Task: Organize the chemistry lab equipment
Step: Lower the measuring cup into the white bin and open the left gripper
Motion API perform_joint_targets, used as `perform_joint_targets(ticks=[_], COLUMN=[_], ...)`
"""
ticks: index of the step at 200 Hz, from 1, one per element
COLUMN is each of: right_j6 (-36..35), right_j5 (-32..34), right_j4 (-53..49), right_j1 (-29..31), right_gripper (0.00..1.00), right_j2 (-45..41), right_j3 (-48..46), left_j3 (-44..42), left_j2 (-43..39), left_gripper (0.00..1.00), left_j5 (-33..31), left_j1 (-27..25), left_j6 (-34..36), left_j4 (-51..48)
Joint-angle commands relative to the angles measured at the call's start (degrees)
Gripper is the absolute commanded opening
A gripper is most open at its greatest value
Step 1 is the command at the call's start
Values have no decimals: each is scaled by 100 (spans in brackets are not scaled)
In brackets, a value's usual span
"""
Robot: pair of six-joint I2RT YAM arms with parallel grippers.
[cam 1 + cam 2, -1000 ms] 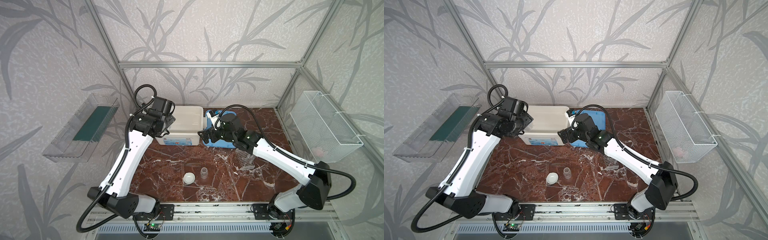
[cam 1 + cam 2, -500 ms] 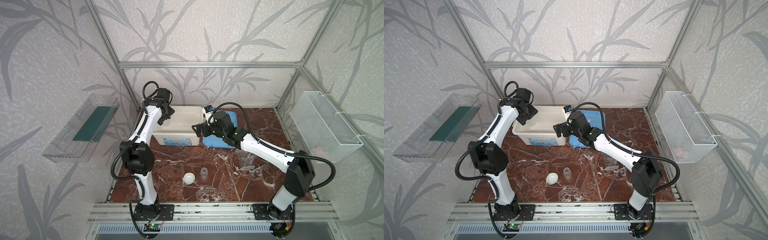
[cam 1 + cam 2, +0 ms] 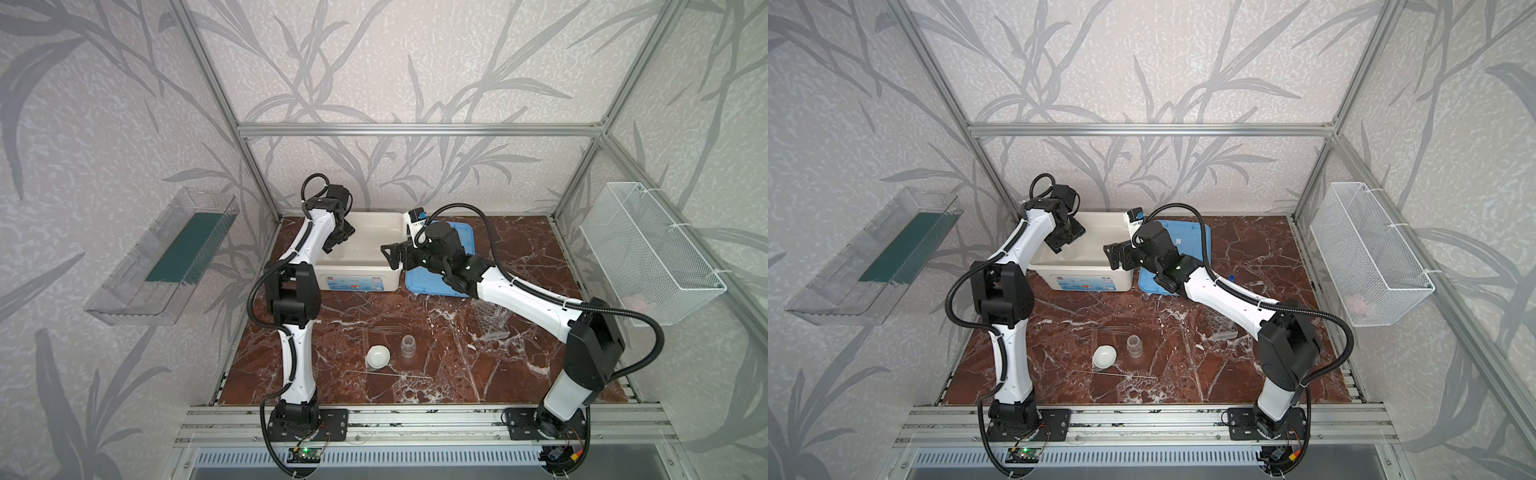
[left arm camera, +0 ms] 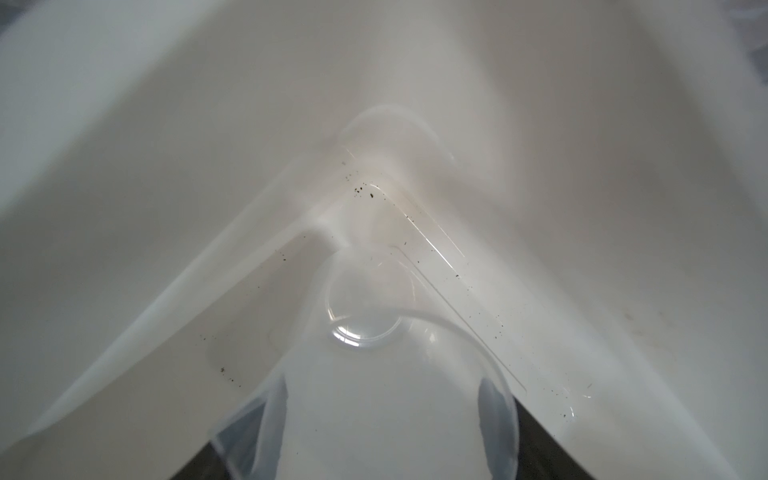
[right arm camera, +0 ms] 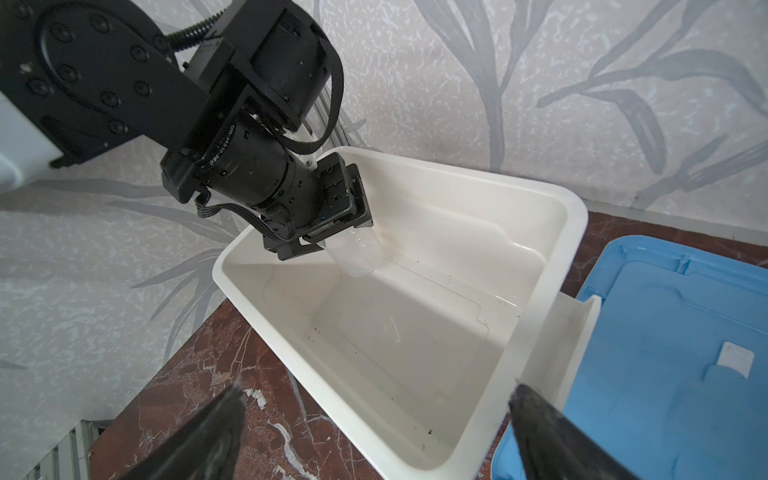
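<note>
Right wrist view, upper left: left gripper (image 5: 332, 241) has brought its clamped beaker (image 5: 358, 258) into the bin (image 5: 577, 216). Right gripper (image 5: 378, 388) is wide open and empty. Release next.

white bin (image 3: 357, 269): open, rear | blue lid (image 3: 467, 239): flat beside bin | wire basket (image 3: 648, 253): right wall

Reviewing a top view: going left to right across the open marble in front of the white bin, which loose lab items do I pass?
small white round dish → small clear jar → clear holed rack
</note>
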Motion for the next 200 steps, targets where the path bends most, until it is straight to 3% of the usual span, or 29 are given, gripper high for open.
perform_joint_targets(ticks=[1,134,170,200], right_j6=[108,166,181,202], right_j5=[86,156,138,116], right_j4=[239,370,352,345], right_j1=[-6,0,2,2], right_gripper=[97,97,97,97], right_j2=[63,210,229,241], right_j3=[-60,-283,-257,-246], left_j3=[259,-308,-344,-339], left_j2=[276,597,394,163], left_gripper=[74,80,97,99], left_j5=[37,319,300,157], left_j1=[7,18,3,10], left_j6=[182,33,74,154], left_j4=[131,806,829,900])
